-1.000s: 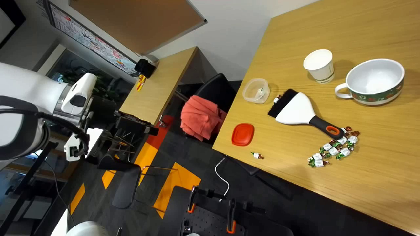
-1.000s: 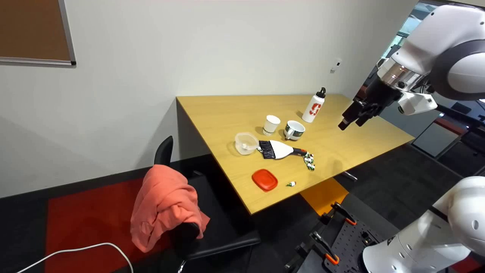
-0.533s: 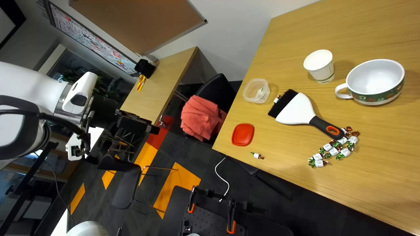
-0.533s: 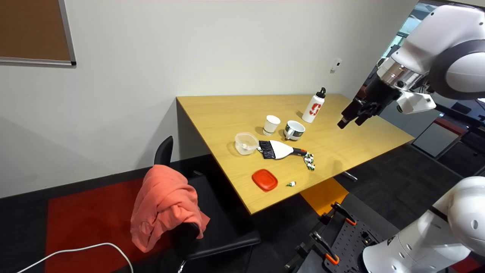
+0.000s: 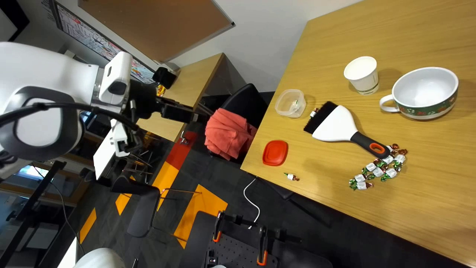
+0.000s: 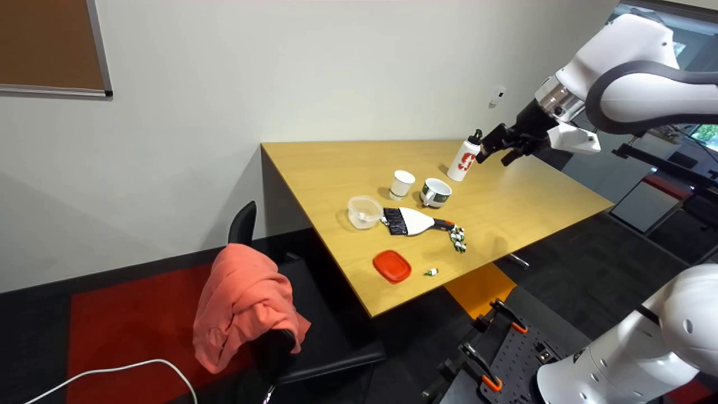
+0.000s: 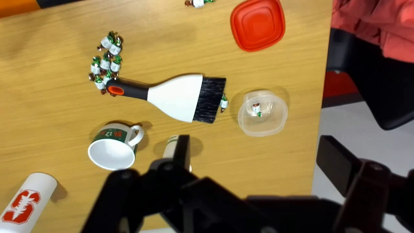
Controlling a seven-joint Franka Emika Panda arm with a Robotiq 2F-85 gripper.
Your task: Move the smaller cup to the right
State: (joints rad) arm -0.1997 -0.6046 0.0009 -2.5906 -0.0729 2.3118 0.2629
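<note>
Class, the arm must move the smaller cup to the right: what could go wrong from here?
In both exterior views the mug stands just right of the smaller cup, so a rightward move might knock it.
In the wrist view, the open gripper hides part of that cup, so the grasp may be misjudged.

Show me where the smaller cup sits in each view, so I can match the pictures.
An exterior view: the smaller cup, upper right, left of the handled mug.
An exterior view: the smaller cup, just right of center, left of the handled mug.
Wrist view: the smaller cup, below and left of center, partly hidden by the end effector.
Shared landmark: the handled mug, beside the smaller cup in all three.
</note>
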